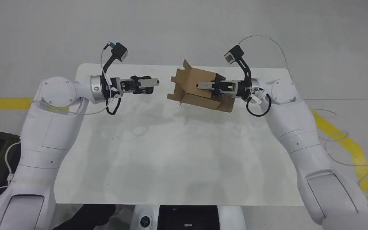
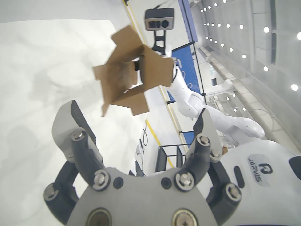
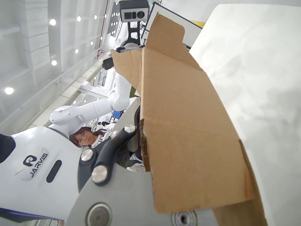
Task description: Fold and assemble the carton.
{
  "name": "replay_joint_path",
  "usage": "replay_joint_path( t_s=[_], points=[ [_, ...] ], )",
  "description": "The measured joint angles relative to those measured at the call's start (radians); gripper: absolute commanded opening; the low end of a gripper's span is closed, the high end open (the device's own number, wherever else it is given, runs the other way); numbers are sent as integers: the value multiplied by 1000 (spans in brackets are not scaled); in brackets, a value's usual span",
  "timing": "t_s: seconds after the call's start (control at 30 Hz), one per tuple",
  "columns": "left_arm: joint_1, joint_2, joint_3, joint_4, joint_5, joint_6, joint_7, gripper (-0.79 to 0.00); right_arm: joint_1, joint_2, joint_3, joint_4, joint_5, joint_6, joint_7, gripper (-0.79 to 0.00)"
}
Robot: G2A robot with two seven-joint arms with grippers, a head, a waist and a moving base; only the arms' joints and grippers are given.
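1. Table point(image 1: 172, 161): white top. Most of its surface lies on the robot's side of the carton point(image 1: 192, 99), which sits over the far part of the table.

2. Left gripper point(image 1: 154, 81): I read its fingers as spread wide, with nothing between them. It is on the carton's left, level with it and only a short gap from it. Its fingertips point at the carton's open end.

3. Carton: brown cardboard, partly erected as an open sleeve. The end facing the left gripper is open and its flaps splay outward. Its lower edge is clear of the table.

4. Right gripper point(image 1: 201, 86): it is on the carton's right and clamped on one carton wall. In the top view, one light finger lies along the outside of that wall. In the left wrist view, a dark finger shows inside the sleeve through the open end
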State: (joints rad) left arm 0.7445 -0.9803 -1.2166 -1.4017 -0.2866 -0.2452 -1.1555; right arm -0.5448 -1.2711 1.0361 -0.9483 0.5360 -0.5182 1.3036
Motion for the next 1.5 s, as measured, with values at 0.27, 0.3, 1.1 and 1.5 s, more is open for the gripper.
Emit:
replay_joint_path(
  t_s=[0.27,0.3,1.1,1.5],
  points=[
    [-18,-12,74,62,76,27,25,0,-45,27,48,-95,14,38,36,-785],
    [-21,-14,85,69,85,32,28,0,-52,30,51,-107,19,40,38,-785],
    [-49,-33,148,60,79,62,25,0,-49,24,11,-157,88,22,20,-785],
    [-34,-29,132,18,62,67,7,0,-44,14,-19,-163,111,19,17,-785]
  ],
)
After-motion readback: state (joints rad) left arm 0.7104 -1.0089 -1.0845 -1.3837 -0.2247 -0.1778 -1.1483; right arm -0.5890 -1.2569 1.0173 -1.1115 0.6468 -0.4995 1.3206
